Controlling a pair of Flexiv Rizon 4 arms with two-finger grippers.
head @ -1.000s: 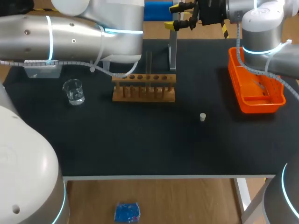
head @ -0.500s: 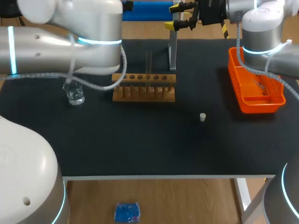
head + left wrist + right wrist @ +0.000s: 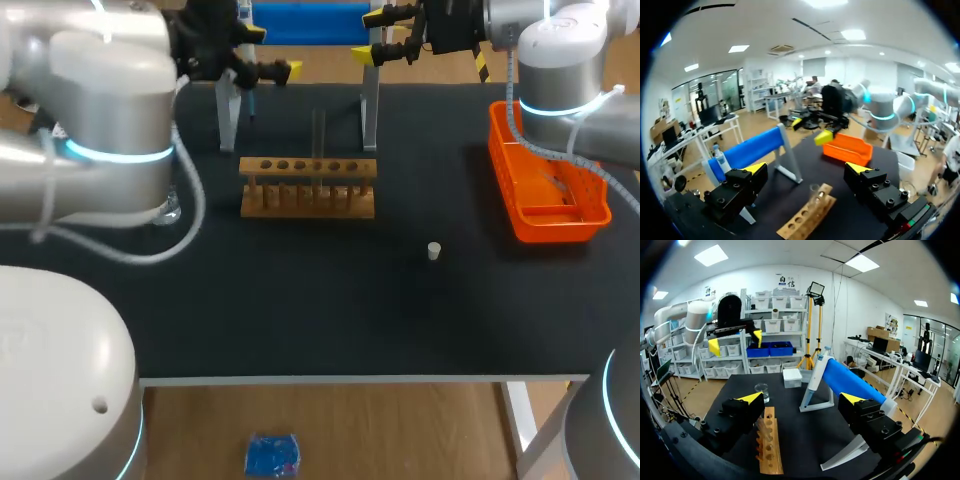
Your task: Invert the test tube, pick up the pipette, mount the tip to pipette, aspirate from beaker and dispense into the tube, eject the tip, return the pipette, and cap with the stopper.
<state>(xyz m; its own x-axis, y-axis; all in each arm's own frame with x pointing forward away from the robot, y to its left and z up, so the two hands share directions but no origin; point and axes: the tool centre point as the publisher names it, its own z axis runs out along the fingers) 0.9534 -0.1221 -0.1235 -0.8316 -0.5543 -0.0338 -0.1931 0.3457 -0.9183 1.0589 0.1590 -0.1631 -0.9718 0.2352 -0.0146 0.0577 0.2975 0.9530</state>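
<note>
Grippers both gape wide and hold nothing. The left gripper (image 3: pixel 265 52) hangs over the far edge of the table (image 3: pixel 330 310), left of centre, near the pipette (image 3: pixel 816 371) leaning on its stand (image 3: pixel 228 118). The right gripper (image 3: pixel 372 35) hangs above the right leg of the same stand (image 3: pixel 370 110) at the far middle. Nearer, the test tube (image 3: pixel 319 132) stands upright in a wooden rack (image 3: pixel 308 190). The beaker (image 3: pixel 761 391) sits left of the rack, the small stopper (image 3: pixel 434 251) lies alone to its right, and an orange basket (image 3: pixel 560 228) sits at the right edge.
</note>
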